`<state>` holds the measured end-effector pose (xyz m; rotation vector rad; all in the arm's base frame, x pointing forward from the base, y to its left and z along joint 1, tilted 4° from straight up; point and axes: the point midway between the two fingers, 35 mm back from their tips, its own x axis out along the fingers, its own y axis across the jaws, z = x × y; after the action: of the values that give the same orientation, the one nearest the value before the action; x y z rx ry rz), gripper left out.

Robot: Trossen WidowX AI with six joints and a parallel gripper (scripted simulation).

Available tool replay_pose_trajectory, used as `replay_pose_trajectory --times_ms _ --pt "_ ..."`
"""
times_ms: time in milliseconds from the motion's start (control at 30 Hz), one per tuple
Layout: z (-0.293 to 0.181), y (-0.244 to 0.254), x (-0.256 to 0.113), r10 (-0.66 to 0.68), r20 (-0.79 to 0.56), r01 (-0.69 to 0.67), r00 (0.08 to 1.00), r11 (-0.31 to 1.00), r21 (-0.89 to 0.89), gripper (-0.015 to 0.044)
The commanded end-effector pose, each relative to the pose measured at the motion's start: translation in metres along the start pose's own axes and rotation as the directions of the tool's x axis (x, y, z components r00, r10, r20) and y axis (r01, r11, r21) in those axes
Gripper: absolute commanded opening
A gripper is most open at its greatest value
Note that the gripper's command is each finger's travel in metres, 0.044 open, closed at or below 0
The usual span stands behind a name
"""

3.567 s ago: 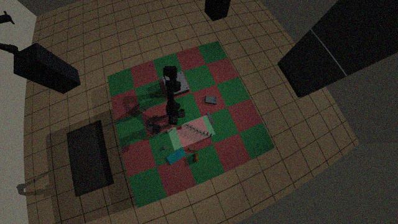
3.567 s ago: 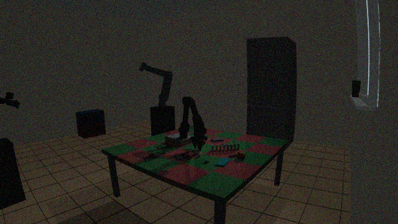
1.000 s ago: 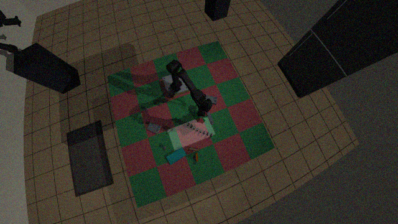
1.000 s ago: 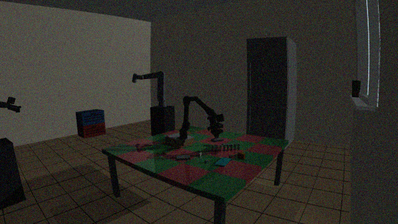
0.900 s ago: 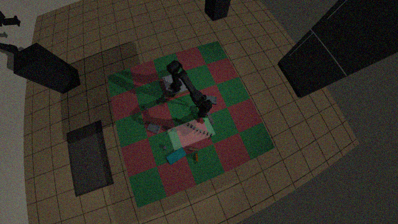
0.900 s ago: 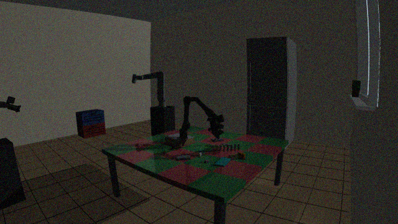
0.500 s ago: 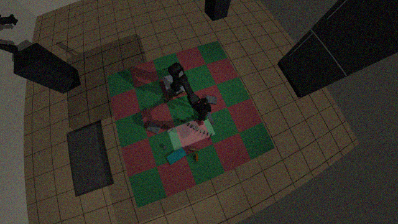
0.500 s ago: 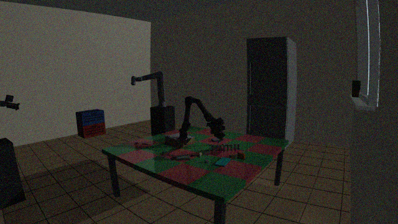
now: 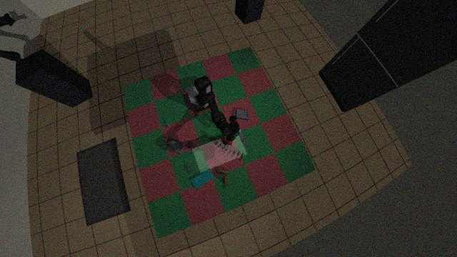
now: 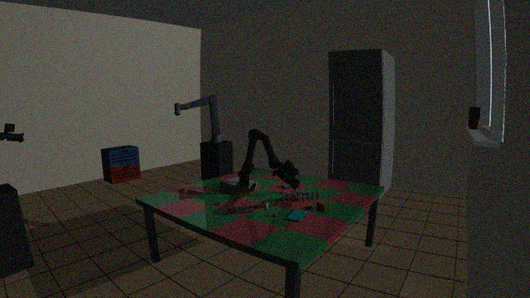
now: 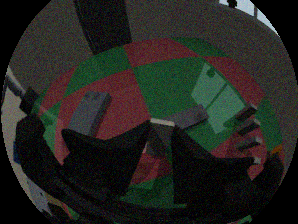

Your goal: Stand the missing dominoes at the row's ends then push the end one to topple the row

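Note:
A row of several dark dominoes stands on the checkered table. Only some show at the right in the wrist view. My gripper is shut on a domino, whose pale end edge shows between the fingertips. In the exterior view the gripper is raised above the table, over the row's middle as seen from there. In the top view it overlaps the back side of the row. The held domino's lower part is partly hidden by the fingers, and its gap to the row cannot be told.
A grey box lies behind the row, and a flat grey piece lies nearer. A teal block and an orange object lie on the row's front side. Another grey object lies to the left.

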<state>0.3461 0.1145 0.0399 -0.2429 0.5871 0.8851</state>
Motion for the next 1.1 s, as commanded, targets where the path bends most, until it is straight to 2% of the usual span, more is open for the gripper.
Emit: replay_pose_trajectory --times_ms 0,567,1067 --pt "-0.009 0.0 0.0 0.014 0.043 -0.015 0.999 1.0 0.02 0.0107" --pt "-0.031 0.006 -0.029 0.056 0.295 -0.052 0.954 0.998 -0.019 0.0107" --pt "-0.043 0.032 -0.066 0.117 0.454 -0.064 0.883 0.989 -0.13 0.0107"
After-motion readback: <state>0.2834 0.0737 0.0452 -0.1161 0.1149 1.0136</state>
